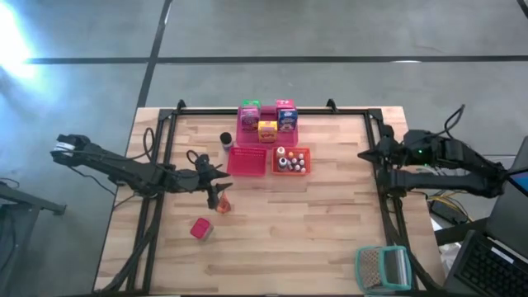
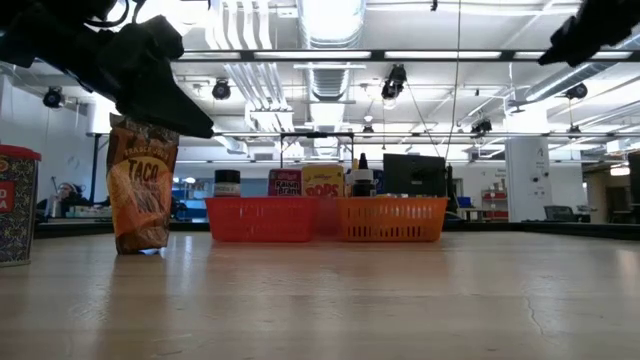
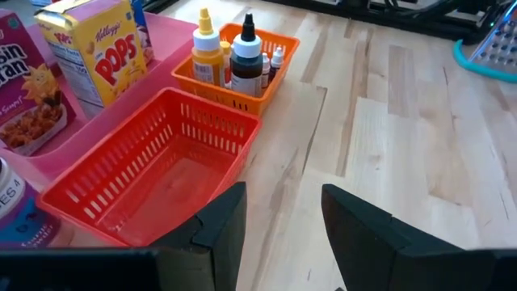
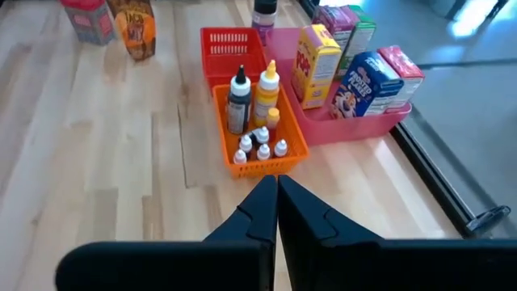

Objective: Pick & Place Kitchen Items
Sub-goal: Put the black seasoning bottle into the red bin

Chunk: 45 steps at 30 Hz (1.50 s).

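Observation:
An orange taco packet [image 1: 221, 202] [image 2: 140, 185] stands upright on the table left of centre, and a red can [image 1: 200, 228] stands nearer the front. My left gripper [image 1: 216, 183] [image 3: 283, 198] hovers open by the packet's top. Only bare wood shows between its fingers, and I cannot tell whether they touch the packet. A pink tray [image 1: 266, 136] at the back holds colourful cartons [image 4: 319, 52]. The orange basket [image 1: 302, 169] holds small bottles [image 4: 252, 97]. A dark jar [image 1: 225, 140] stands beside the red basket [image 3: 153, 182]. My right gripper [image 1: 367, 155] [image 4: 276, 198] is shut on nothing, raised at the table's right edge.
A teal-framed wire-mesh thing [image 1: 382, 268] lies at the front right corner. A black frame [image 1: 272, 109] runs along the back and sides of the table. Bare wood spreads across the front and the right half [image 1: 330, 231].

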### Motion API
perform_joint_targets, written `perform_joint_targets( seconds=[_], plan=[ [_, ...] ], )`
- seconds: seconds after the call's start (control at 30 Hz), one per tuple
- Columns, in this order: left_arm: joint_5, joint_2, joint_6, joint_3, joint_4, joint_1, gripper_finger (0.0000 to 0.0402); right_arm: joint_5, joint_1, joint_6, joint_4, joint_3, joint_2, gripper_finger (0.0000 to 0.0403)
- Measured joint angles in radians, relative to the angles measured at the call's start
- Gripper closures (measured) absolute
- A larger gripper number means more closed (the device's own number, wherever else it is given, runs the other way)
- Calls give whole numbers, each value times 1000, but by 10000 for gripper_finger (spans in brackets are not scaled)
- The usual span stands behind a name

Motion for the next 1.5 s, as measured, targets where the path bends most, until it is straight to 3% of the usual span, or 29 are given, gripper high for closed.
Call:
perform_joint_targets(
  seconds=[0.4, 0.6, 0.73, 0.83, 1.17, 1.5],
  plan=[
    [-3, -1, -15, 44, -43, 0, 234, 0, 0, -23, -5, -22, -121, 394],
    [-45, -1, 8, 188, -330, 0, 234, -1, 0, -22, -6, -22, -124, 394],
    [-142, -1, -70, 310, -559, 0, 234, -1, 0, -22, -6, -22, -125, 394],
    [-152, -1, -97, 372, -650, 4, 234, -1, 0, -22, -6, -22, -124, 394],
    [-214, -5, -55, 412, -746, 94, 234, -1, 0, -22, -6, -22, -123, 394],
    [-197, -28, 85, 403, -745, 221, 234, -2, 0, -22, -6, -22, -122, 394]
  ],
)
